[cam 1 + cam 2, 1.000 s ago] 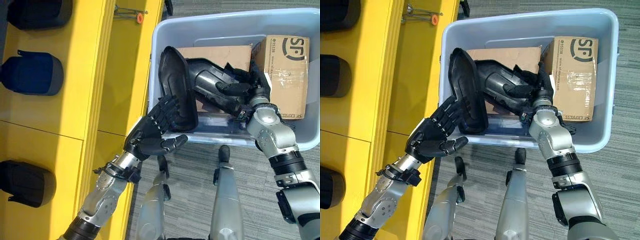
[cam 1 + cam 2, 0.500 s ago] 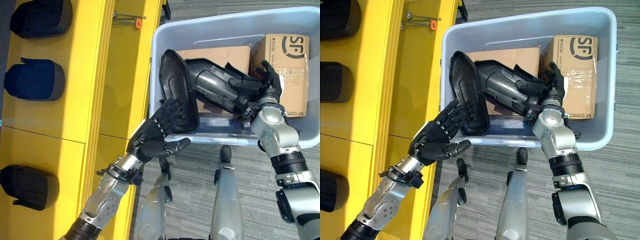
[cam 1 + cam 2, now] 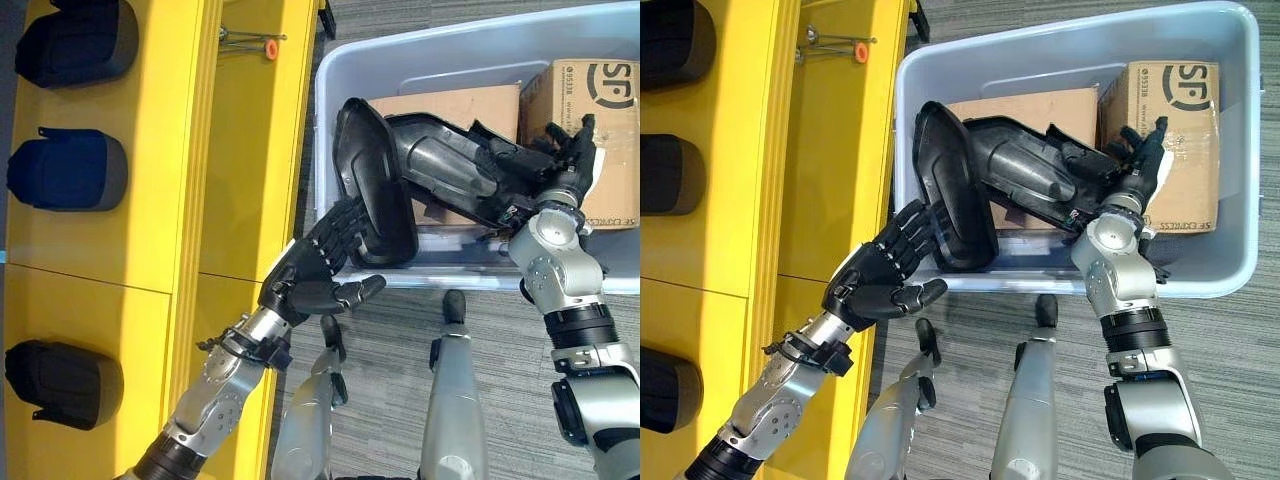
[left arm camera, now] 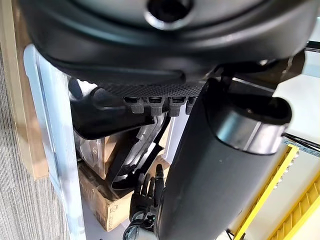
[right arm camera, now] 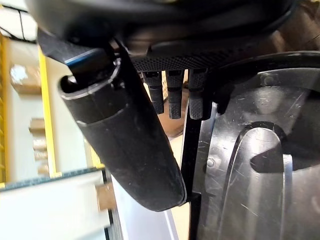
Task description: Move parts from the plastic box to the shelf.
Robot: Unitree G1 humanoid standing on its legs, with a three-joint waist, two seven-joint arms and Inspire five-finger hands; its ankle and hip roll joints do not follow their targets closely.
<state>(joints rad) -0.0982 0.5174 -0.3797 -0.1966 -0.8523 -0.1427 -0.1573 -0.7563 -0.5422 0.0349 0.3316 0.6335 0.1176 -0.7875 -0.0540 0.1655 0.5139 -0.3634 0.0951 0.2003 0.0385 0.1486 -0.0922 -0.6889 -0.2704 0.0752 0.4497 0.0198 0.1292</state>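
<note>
Two long black plastic parts lie side by side in the grey plastic box [image 3: 420,60], the left one beside the box's left wall. My left hand [image 3: 310,275] is outside the box's front left corner, open, its straight fingers reaching over the left part's near left edge. My right hand [image 3: 562,165] is at the right part's far right end, fingers straight and spread in front of a cardboard carton. In the right wrist view the part [image 5: 260,165] lies beside the straight thumb [image 5: 130,150].
The yellow shelf [image 3: 230,180] runs along the left, with dark parts [image 3: 70,170] lying on it at intervals. Two cardboard cartons [image 3: 610,95] sit in the box under and behind the parts. An orange-tipped pin [image 3: 268,47] sticks out by the shelf edge. Grey carpet lies below.
My right hand has moved right over the carton. The left hand stays over the left part's near left edge. The view shifted slightly.
</note>
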